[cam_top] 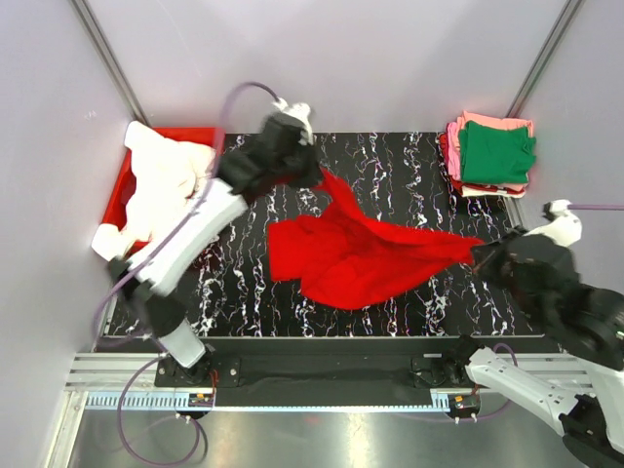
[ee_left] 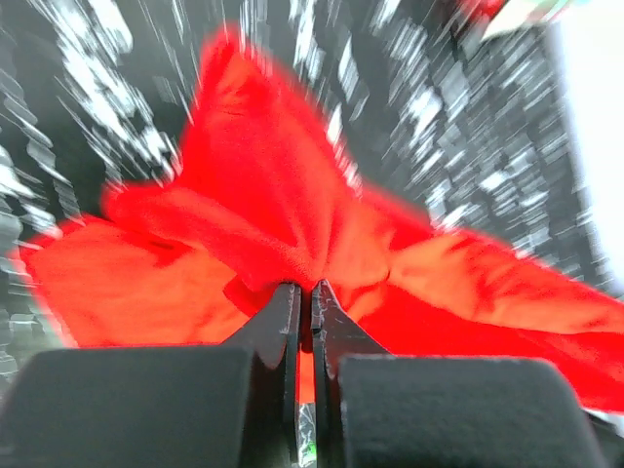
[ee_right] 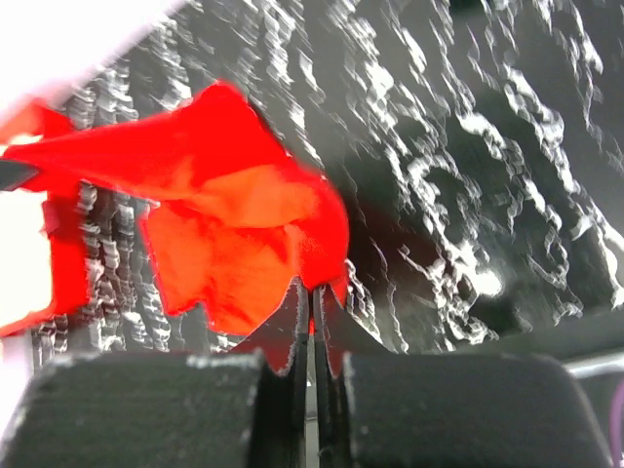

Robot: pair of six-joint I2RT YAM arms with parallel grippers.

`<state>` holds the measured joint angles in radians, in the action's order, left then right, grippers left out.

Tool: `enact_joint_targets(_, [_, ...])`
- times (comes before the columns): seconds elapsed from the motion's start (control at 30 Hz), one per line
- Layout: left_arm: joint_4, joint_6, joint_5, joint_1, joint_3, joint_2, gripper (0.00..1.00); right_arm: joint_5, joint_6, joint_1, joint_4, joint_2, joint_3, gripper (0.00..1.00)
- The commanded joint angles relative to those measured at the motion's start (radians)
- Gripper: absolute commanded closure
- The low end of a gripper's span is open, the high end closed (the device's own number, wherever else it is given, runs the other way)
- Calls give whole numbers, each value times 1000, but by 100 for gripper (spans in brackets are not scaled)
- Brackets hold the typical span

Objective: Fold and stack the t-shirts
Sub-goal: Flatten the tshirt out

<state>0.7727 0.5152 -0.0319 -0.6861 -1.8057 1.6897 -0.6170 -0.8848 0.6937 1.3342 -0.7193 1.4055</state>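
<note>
I see one red t-shirt crumpled on the surface; my left claw pinches its far corner, my right claw its right tip. One folded stack, green t-shirt topmost, sits far right.

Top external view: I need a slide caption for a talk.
Left arm and right arm pinch opposite ends of the red shirt across the table; folded stack at far right.
</note>
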Motion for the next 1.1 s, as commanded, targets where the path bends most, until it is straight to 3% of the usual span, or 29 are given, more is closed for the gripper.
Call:
enact_joint_targets(0.0, [170,-76,-131,3,-133,-182,100,-23,205,1,-36,0,147,100])
enact_joint_targets(0.2, [298,-162,-157,2,-273,-422,100,135,453,3,-185,70,274,100])
enact_joint_targets(0.4, [260,-299,-93,2,-354,-656,100,354,644,1,-401,195,316,100])
enact_joint_targets(0.57, [145,-391,-62,3,-380,-742,100,456,756,-13,-487,141,374,100])
enact_joint_targets(0.63, [131,-426,-86,3,-403,-696,100,403,777,-14,-504,95,391,100])
enact_joint_targets(0.77, [180,-509,-204,3,-599,-500,100,101,863,-13,-573,-55,363,100])
enact_joint_targets(0.87, [149,-540,-269,14,-664,-346,100,-71,953,-11,-662,-187,311,100])
enact_joint_targets(0.9, [143,-531,-248,40,-678,-306,100,-108,974,-13,-697,-228,302,100])
enact_joint_targets(0.93, [143,-518,-140,147,-691,-227,100,-139,998,-16,-731,-270,273,100])
enact_joint_targets(1.0, [116,-378,-7,273,-670,-150,100,-178,1079,-45,-820,-388,221,100])
enact_joint_targets(1.03, [108,-341,85,372,-660,-57,100,-130,1067,-153,-855,-432,195,100])
enact_joint_targets(1.07, [102,-290,92,405,-656,-4,100,10,982,-239,-853,-539,196,100])
